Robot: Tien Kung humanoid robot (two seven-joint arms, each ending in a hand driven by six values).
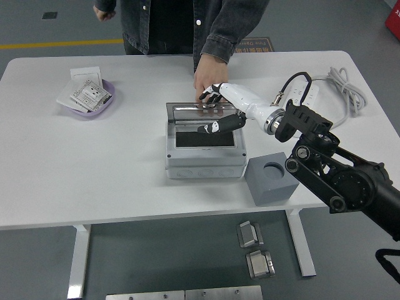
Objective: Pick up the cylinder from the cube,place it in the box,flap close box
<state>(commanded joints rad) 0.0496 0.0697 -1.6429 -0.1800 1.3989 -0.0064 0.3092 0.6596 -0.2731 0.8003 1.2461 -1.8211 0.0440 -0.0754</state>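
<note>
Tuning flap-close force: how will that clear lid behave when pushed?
The clear lid looks thin and hinged at the box's rear, so it probably swings easily. Glossy, so the right robot hand may slip.

Workshop: grey floor (56,25), yellow line (59,44)

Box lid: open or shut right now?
Partly open: the clear lid stands tilted behind the box opening, right hand on its edge.

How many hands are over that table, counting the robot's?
2: the robot's right hand on the box lid, and a person's hand just behind it. The robot's left isn't visible.
</note>
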